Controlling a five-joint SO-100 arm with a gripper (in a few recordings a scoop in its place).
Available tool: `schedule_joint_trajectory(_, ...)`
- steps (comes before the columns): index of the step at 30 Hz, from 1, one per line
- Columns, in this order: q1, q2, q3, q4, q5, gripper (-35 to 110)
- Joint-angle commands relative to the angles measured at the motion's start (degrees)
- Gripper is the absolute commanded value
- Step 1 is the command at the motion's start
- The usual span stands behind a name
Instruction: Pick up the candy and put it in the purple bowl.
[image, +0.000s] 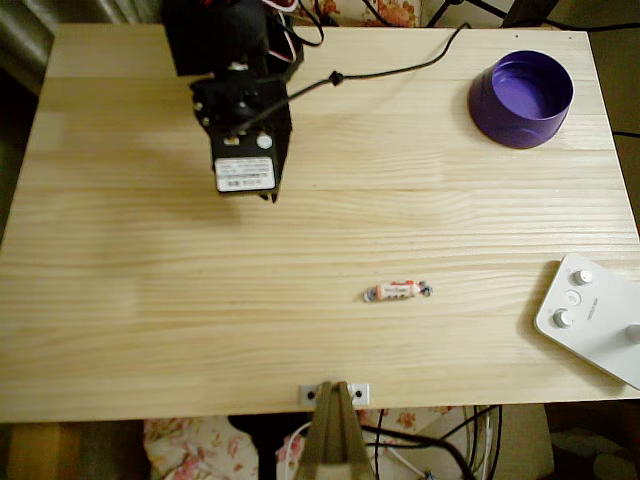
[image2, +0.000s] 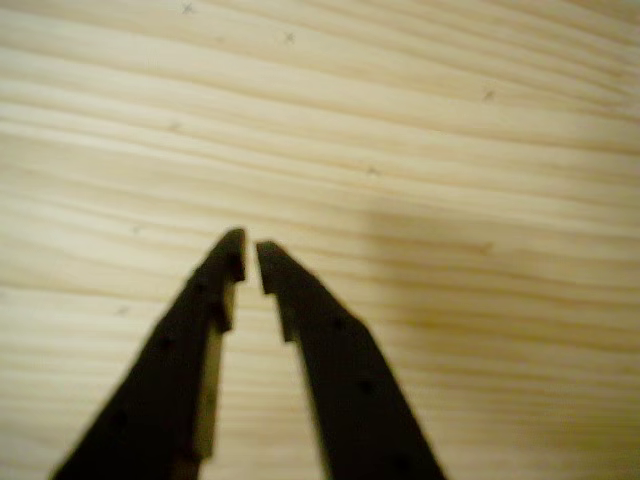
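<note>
Candy (image: 397, 291): lies on its side on the pale wooden worktop (image: 150, 300), a little right of centre in the overhead view, lengthwise left to right, with nothing touching it.
Purple bowl (image: 521, 98): stands upright near the far right corner of the worktop in the overhead view, its inside showing plain purple, well apart from the candy.
Claw (image2: 250, 258): in the wrist view the 2 black fingers (image2: 330, 360) come together to a narrow slit at the tips, nearly closed, with nothing between them and bare wood grain beneath.
Arm (image: 243, 110): black, reaches in from the far edge at upper left in the overhead view, a white label on its housing, well apart from the candy and from the bowl.
Cable (image: 400, 68): a black lead runs from the arm across the far part of the worktop toward the back edge.
White device (image: 595, 318): sits at the near right edge in the overhead view, round knobs on top, to the right of the candy.
</note>
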Motion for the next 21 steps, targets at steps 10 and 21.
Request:
schedule_joint_trajectory(10,-3.6,1.0,0.3,0.5,-3.2,0)
schedule_joint_trajectory(21,-1.1,1.0,0.3,0.5,-0.1,0)
